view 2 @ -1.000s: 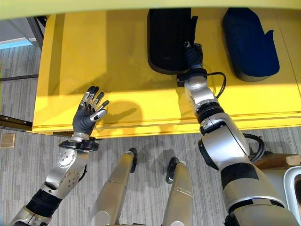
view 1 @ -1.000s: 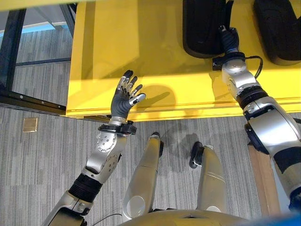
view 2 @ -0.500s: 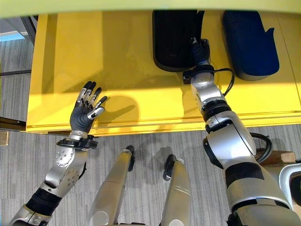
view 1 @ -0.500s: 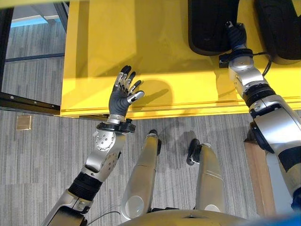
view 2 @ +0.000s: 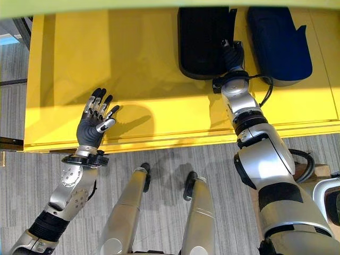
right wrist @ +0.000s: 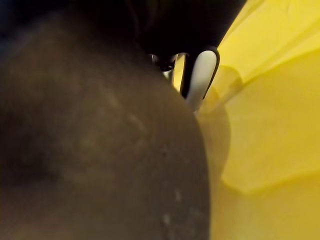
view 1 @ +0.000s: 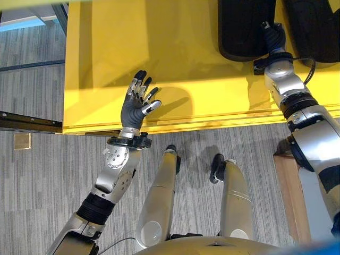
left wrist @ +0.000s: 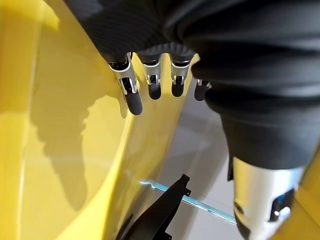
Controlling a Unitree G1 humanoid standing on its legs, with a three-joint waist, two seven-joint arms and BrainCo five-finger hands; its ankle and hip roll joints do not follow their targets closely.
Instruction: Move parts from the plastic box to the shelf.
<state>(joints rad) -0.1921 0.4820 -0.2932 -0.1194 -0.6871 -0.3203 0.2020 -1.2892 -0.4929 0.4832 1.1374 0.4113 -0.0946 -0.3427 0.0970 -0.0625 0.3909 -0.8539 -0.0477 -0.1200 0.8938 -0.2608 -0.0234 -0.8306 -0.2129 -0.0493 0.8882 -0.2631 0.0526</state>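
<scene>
The left hand (view 1: 135, 109) hovered spread over the yellow shelf's (view 1: 180, 64) near edge, while the right hand (view 2: 232, 53) gripped a black part (view 2: 204, 40), fingers unclear.

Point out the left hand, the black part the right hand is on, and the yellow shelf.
left hand (view 1: 134, 110): left eye view, on the dark palm.
black part (view 2: 204, 37): right eye view, on its flat top face.
yellow shelf (view 1: 180, 48): left eye view, on a bare stretch of its surface.

I stand in what looks like a workshop: yellow shelf (view 1: 175, 64) under my hands, grey carpet tiles (view 1: 42, 180) below them.
</scene>
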